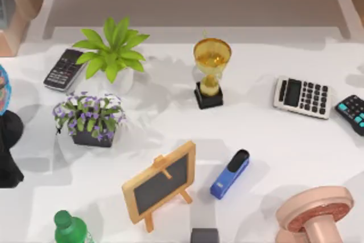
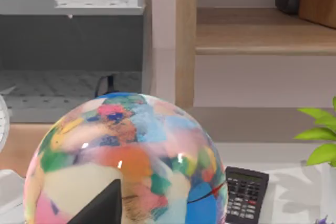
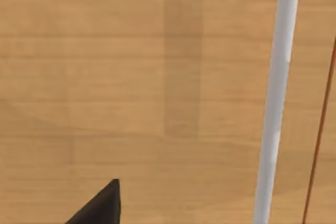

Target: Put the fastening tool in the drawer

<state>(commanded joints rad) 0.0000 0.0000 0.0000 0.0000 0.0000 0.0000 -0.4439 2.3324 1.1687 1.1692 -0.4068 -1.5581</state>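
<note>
Stapler [image 1: 230, 174] lies flat on the white table [image 1: 170, 118], front centre-right, blue body with black top arm, angled with its black end toward the far right. Just to its left stands a small chalkboard easel [image 1: 160, 184]; a trophy [image 1: 210, 72] stands behind it, a grey calculator [image 1: 302, 97] well apart toward the far right. Nothing touches the stapler. Left wrist view faces a multicoloured globe [image 2: 128, 163]; right wrist view faces a wood panel [image 3: 131, 87]. Gripper state, both arms: cannot tell.
</note>
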